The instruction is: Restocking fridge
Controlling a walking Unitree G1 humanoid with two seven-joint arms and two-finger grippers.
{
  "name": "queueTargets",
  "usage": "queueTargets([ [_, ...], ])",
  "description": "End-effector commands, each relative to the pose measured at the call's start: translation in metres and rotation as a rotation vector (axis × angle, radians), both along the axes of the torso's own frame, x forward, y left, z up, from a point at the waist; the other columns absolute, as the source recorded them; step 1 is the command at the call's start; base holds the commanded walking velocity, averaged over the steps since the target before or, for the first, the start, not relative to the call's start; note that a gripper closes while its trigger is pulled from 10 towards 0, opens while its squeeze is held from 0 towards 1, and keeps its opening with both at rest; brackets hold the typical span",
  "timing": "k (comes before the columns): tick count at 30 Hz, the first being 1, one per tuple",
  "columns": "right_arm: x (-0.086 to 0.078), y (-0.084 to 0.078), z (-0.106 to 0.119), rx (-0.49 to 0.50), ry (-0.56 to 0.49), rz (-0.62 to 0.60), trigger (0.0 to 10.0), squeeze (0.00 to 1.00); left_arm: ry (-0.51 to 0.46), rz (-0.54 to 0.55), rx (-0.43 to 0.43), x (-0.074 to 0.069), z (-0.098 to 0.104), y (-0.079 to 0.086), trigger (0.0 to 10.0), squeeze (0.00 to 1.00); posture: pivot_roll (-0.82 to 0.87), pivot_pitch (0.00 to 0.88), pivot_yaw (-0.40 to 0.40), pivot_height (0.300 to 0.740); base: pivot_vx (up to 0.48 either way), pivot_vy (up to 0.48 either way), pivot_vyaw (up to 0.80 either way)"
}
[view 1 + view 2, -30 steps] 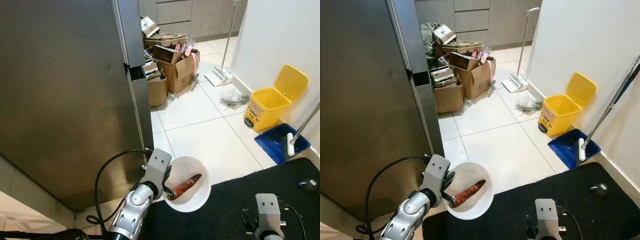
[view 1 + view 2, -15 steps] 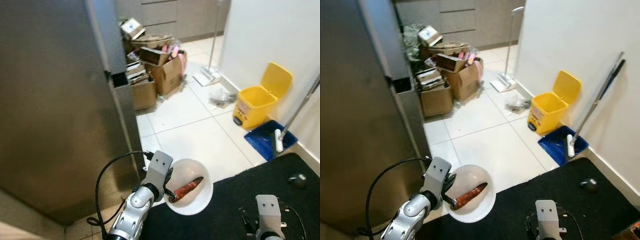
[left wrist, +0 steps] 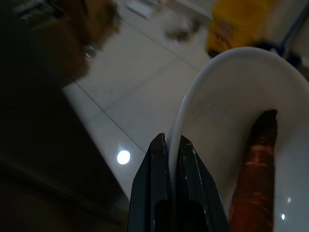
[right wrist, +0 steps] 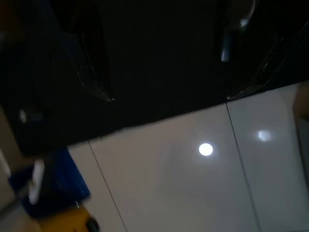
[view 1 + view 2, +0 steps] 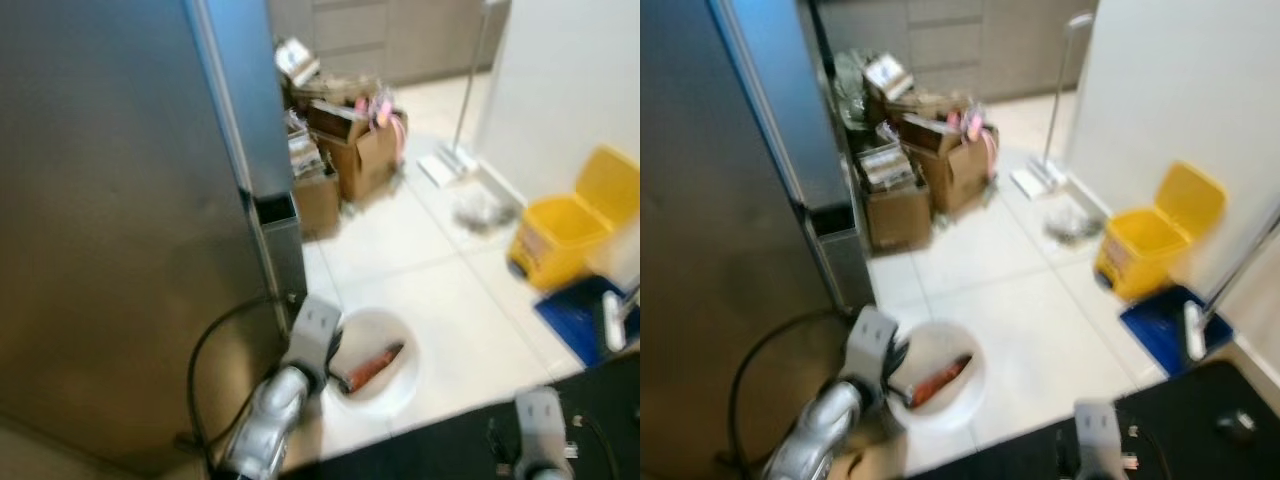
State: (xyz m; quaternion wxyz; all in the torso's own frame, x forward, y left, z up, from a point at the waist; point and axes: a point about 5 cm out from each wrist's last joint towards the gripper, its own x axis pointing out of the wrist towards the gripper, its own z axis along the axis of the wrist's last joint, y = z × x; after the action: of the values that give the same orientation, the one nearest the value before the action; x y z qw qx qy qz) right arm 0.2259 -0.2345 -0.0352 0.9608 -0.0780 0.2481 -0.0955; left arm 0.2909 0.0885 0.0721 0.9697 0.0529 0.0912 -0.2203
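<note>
1. While the head views are blurred, the left gripper (image 3: pixel 173 145) is clenched on the rim of a white bowl (image 5: pixel 398 375), one black finger on each side of the wall.
2. A reddish-brown carrot (image 5: pixel 372 365) lies inside the bowl, which hangs above the floor (image 5: pixel 440 290) of pale, glossy tiles.
3. The tall steel fridge (image 5: pixel 110 220) stands closed, just beside the left arm.
4. Behind the fridge, several cardboard boxes (image 5: pixel 350 150) are piled on the floor.
5. A yellow bin (image 5: pixel 565 230) stands by the white wall (image 5: pixel 1180 90), near a blue dustpan (image 5: pixel 1165 325).
6. A black mat (image 5: pixel 1200 420) covers the floor on the right.
7. The right arm hangs low over the mat; for its jaws I cannot tell the state.
</note>
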Motion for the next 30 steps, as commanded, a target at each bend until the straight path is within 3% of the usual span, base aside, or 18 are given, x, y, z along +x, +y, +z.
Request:
queueTargets([
  [1, -0.013, 0.001, -0.009, 0.011, 0.043, -0.010, 10.0, 0.04, 0.039, 0.019, -0.004, -0.006, -0.009, 0.005, 10.0, 0.00, -0.12, 0.125, 0.006, 0.717, 0.000, 0.000, 0.00],
  [10, -0.014, 0.003, -0.010, 0.019, 0.047, 0.004, 10.0, 0.04, 0.044, 0.036, -0.012, -0.017, -0.012, 0.016, 10.0, 0.00, -0.11, 0.128, 0.013, 0.717, 0.000, 0.000, 0.00],
  [16, -0.011, 0.014, -0.009, 0.004, 0.032, 0.100, 10.0, 0.04, 0.056, 0.070, -0.010, -0.033, -0.016, 0.030, 10.0, 0.00, -0.11, 0.133, 0.023, 0.717, 0.000, 0.000, 0.00],
  [18, 0.000, 0.025, -0.002, -0.008, -0.014, 0.179, 10.0, 0.04, 0.071, 0.141, 0.021, -0.047, -0.021, 0.052, 10.0, 0.00, -0.10, 0.137, 0.030, 0.717, 0.000, 0.000, 0.00],
  [20, 0.003, 0.027, 0.000, -0.009, -0.027, 0.195, 10.0, 0.04, 0.073, 0.157, 0.033, -0.051, -0.022, 0.057, 10.0, 0.00, -0.10, 0.137, 0.030, 0.717, 0.000, 0.000, 0.00],
  [23, 0.019, 0.041, 0.013, 0.013, -0.102, 0.272, 10.0, 0.03, 0.087, 0.269, 0.080, -0.062, -0.026, 0.087, 10.0, 0.00, -0.09, 0.140, 0.034, 0.717, 0.000, 0.000, 0.00],
  [25, 0.035, 0.058, 0.028, 0.044, -0.180, 0.358, 10.0, 0.04, 0.086, 0.398, 0.119, -0.065, -0.026, 0.114, 10.0, 0.00, -0.08, 0.139, 0.033, 0.717, 0.000, 0.000, 0.00],
  [26, 0.035, 0.058, 0.028, 0.044, -0.180, 0.358, 10.0, 0.04, 0.086, 0.398, 0.119, -0.065, -0.026, 0.114, 10.0, 0.00, -0.08, 0.139, 0.033, 0.717, 0.000, 0.000, 0.00],
  [27, 0.042, 0.066, 0.035, 0.057, -0.218, 0.398, 10.0, 0.03, 0.088, 0.461, 0.132, -0.066, -0.027, 0.126, 10.0, 0.00, -0.07, 0.138, 0.032, 0.717, 0.000, 0.000, 0.00],
  [28, 0.042, 0.066, 0.035, 0.057, -0.218, 0.398, 10.0, 0.03, 0.088, 0.461, 0.132, -0.066, -0.027, 0.126, 10.0, 0.00, -0.07, 0.138, 0.032, 0.717, 0.000, 0.000, 0.00],
  [29, 0.050, 0.075, 0.044, 0.078, -0.258, 0.439, 10.0, 0.04, 0.094, 0.542, 0.141, -0.066, -0.027, 0.140, 10.0, 0.00, -0.07, 0.137, 0.029, 0.717, 0.000, 0.000, 0.00],
  [30, 0.050, 0.075, 0.044, 0.078, -0.258, 0.439, 10.0, 0.04, 0.094, 0.542, 0.141, -0.066, -0.027, 0.140, 10.0, 0.00, -0.07, 0.137, 0.029, 0.717, 0.000, 0.000, 0.00],
])
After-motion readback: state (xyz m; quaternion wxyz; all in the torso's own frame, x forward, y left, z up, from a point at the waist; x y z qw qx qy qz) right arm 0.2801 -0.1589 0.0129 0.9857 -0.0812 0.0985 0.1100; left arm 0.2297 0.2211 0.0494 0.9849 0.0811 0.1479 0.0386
